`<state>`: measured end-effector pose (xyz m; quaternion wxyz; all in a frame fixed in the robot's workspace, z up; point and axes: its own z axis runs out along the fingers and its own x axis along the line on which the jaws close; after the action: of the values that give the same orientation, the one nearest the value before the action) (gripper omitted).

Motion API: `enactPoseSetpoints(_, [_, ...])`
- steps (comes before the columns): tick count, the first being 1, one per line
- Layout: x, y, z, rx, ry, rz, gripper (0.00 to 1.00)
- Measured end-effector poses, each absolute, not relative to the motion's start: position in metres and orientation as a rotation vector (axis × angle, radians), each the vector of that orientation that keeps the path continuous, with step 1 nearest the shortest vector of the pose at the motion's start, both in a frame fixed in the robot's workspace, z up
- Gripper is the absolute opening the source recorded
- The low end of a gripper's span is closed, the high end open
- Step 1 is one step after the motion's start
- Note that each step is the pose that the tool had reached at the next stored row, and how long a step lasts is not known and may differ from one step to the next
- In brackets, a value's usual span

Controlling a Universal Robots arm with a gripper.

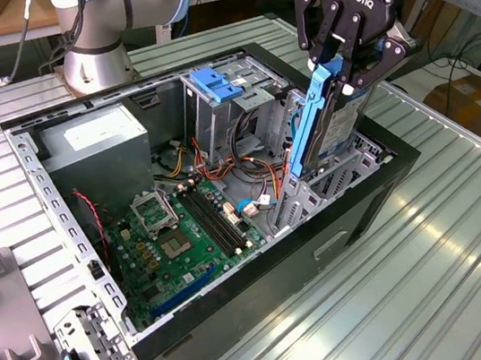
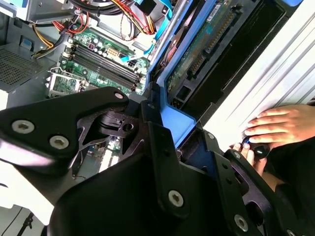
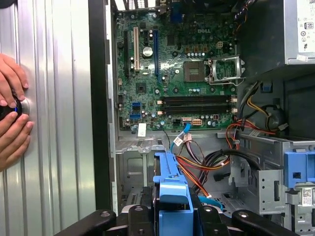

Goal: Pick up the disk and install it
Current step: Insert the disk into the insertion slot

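At the front corner of the open computer case (image 1: 243, 315), toward the exterior view's right, the disk (image 1: 310, 129) is held by the tool (image 1: 342, 74), which is clenched on the disk's upper end with fingers on both broad faces. The pick-up is judged done: the disk is off the counter (image 1: 403, 300) and carried wholly by the tool. The install is judged partly done at most. The lower end of the disk is seen down among the grey metal walls of the drive bay (image 1: 353, 172), while most of its length stands proud above the case rim; whether the lower end is engaged in the bay guides cannot be told. Seating to full depth is left, as far as can be judged. The long axis of the disk is steep, close to upright, with the top leaning toward the exterior view's right and the bottom pointing down into the bay. It is carried on edge, one blue side rail facing the exterior camera; in the second wrist view the green circuit-board face (image 2: 206, 44) is seen turned toward the case's outer wall. Inside the case the motherboard (image 1: 185, 233), the grey power supply box (image 1: 94, 138) and the tall cage with the blue cap (image 1: 213, 84) are noted well apart from the disk. A person's hands (image 3: 12, 113) are noted resting on the counter beside the case.
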<state>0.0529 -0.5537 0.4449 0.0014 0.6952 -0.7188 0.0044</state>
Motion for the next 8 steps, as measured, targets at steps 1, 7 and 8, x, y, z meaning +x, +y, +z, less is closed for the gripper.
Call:
enactPoseSetpoints(1, [0.0529,-0.5537,0.4447,2.182,-2.256,0.014,0.37])
enactPoseSetpoints(7, [0.058,-0.5537,0.4445,2.181,-2.257,0.013,0.37])
enactPoseSetpoints(8, [0.058,-0.5537,0.4445,2.181,-2.257,0.013,0.37])
